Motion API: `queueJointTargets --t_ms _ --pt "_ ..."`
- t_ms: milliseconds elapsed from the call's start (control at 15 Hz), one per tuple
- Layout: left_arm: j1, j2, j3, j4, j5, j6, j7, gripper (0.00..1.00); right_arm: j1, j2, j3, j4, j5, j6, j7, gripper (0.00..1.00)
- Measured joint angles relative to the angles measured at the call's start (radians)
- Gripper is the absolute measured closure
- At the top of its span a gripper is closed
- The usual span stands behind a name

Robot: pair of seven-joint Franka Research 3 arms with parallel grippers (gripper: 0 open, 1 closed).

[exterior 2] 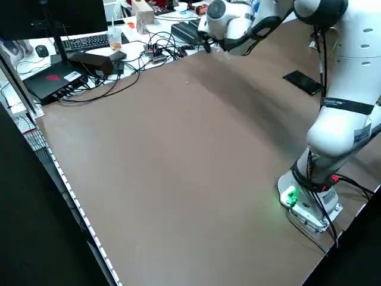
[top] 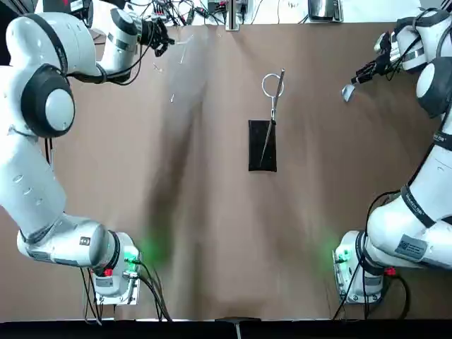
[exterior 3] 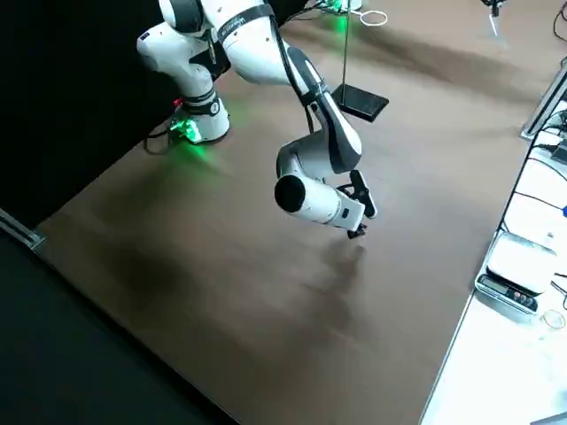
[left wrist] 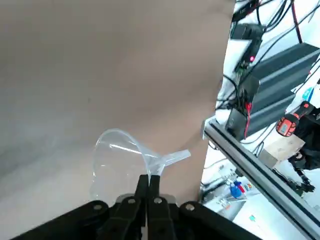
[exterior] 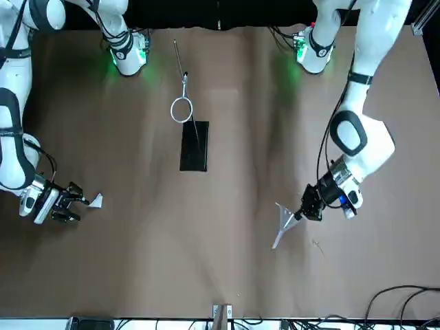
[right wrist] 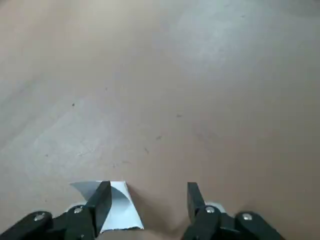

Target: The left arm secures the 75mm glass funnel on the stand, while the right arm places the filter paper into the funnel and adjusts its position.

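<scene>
Stand (top: 262, 145) mid-table, both arms outboard

the stand (top: 262, 145) sits mid-table; the glass funnel (exterior: 283, 223) lies far to its left, the filter paper (top: 348, 92) far right.

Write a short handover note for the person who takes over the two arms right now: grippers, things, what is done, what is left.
Left gripper: shut on the neck of the clear glass funnel, at the far left of the table, away from the stand.
Right gripper: open, at the far right; the white folded filter paper sits against one finger, not clamped.
Black-based stand with wire ring: mid-table, ring empty.
Done: funnel picked up.
Left: seat the funnel in the ring, grip the paper, place it in the funnel and adjust it.
</scene>
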Motion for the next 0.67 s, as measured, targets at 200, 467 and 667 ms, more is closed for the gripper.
queueJointTargets --t_ms 200,467,667 --pt "-0.064 -0.089 0.000 -0.047 0.000 0.000 -0.135 0.97 0.000 0.017 0.000 0.000 0.000 0.000 -0.030 0.33" --pt "-0.150 -0.213 -0.001 -0.091 0.000 0.000 -0.306 0.97 -0.001 0.035 -0.001 0.000 0.003 0.000 -0.060 0.37" --pt "-0.192 -0.285 -0.002 -0.094 0.023 -0.044 -0.367 0.97 -0.001 0.038 0.000 0.000 0.004 0.000 -0.064 0.47"
